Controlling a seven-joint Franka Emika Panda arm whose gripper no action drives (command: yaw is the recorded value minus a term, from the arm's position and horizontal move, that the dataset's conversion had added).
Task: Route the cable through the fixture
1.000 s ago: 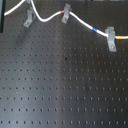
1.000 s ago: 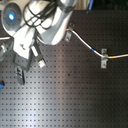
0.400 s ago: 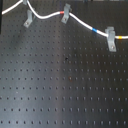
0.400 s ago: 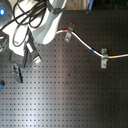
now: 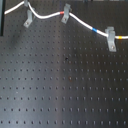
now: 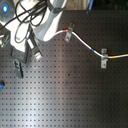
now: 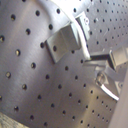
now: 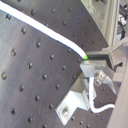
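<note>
cable [image 5: 82, 23] strung white along the far side of the perforated worktop [image 5: 65, 90] in the first exterior view. coming in from the first exterior view's left, humping up over the plain clip [image 5: 28, 20], dipping, then climbing to the middle clip [image 5: 65, 16] with a red mark at its top. sloping down from there past a blue band to the big clip [image 5: 111, 41] on the first exterior view's right, yellow stretch trailing off beyond it.

over to the second exterior view: white arm [image 6: 47, 25] bulking in the upper left and blocking the plain clip from sight. cable [image 6: 85, 45] showing from the middle clip [image 6: 69, 34] down to the big clip [image 6: 103, 57].

close in now, first wrist view: plain clip [image 7: 62, 42] low in the middle of the frame, cable [image 7: 81, 37] held in the fingers above it. dark fingers [image 7: 107, 59] just beside.

second wrist view: cable [image 8: 45, 30] slanting in and ending at a green mark right at the fingers [image 8: 100, 64]. fingers narrow, looking pinched on the cable. plain clip [image 8: 75, 102] close by.
</note>
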